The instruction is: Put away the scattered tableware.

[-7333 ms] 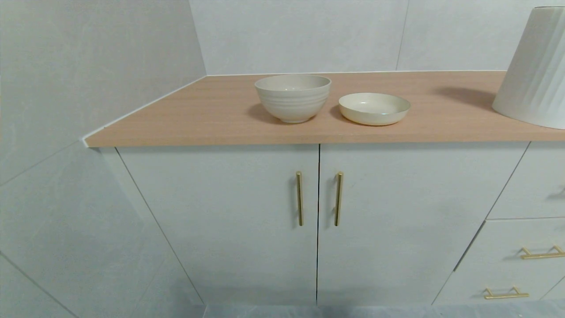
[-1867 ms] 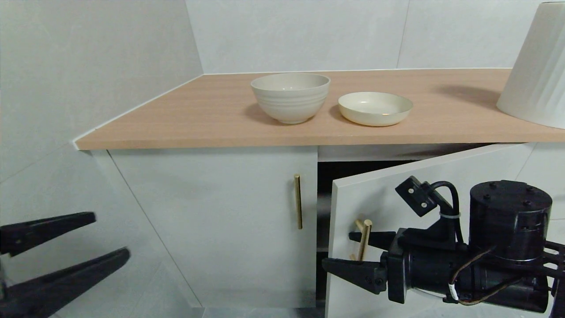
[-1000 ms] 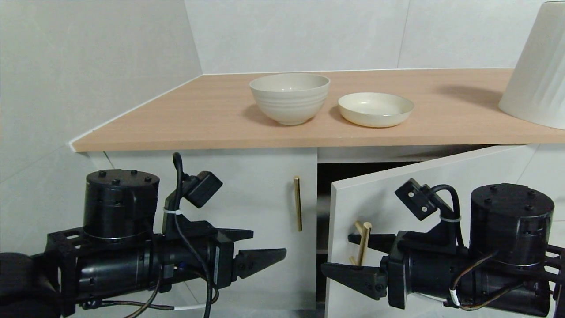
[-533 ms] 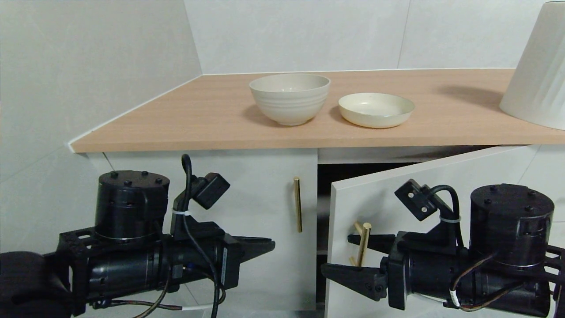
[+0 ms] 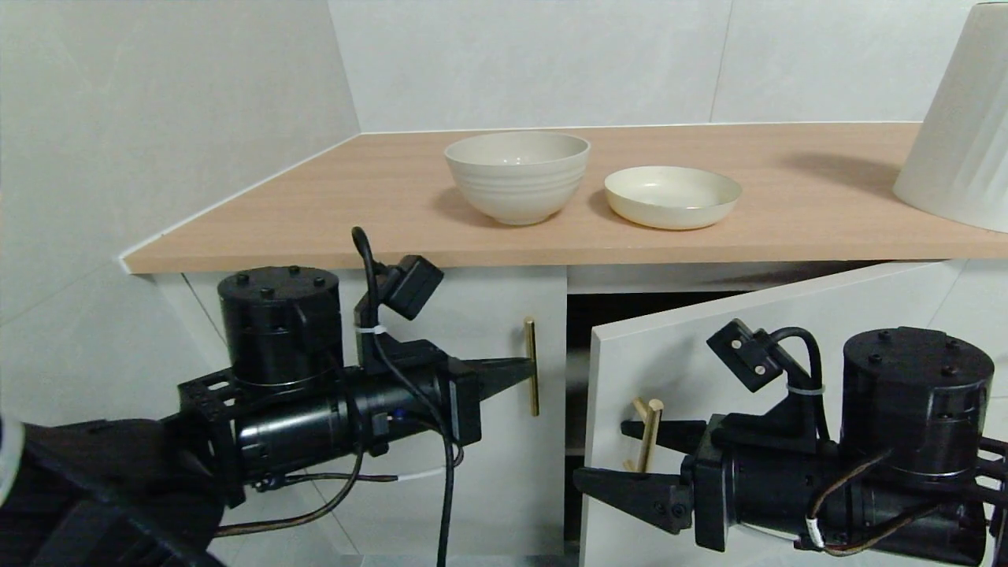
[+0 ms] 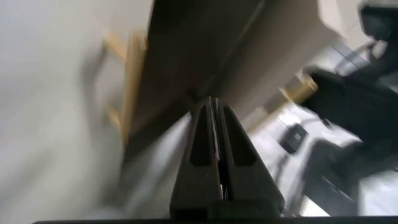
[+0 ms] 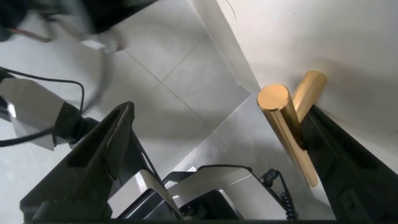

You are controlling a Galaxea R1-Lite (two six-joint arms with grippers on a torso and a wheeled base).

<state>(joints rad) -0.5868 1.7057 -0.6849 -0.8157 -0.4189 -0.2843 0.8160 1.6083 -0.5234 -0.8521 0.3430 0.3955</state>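
Bowl [image 5: 516,175], dish [image 5: 672,195] above half-open cabinet [image 5: 748,311]

The left end effector [image 5: 518,368], fingers together, has risen toward the left door handle [image 5: 533,386].

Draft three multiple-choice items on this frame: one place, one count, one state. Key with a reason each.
1. Where is the deep ribbed beige bowl?
A. inside the cabinet
B. on the wooden countertop, left of the shallow cream dish
C. in a gripper

2. How many dishes stand on the countertop?
A. two
B. one
C. four

3. Which door stands ajar?
A. neither
B. the left one
C. the right white cabinet door

Key: 1 B, it rests on the wood beside the dish. 2 A, only bowl and dish. 3 C, a dark gap shows behind it, and the open right gripper straddles its gold bar handle.
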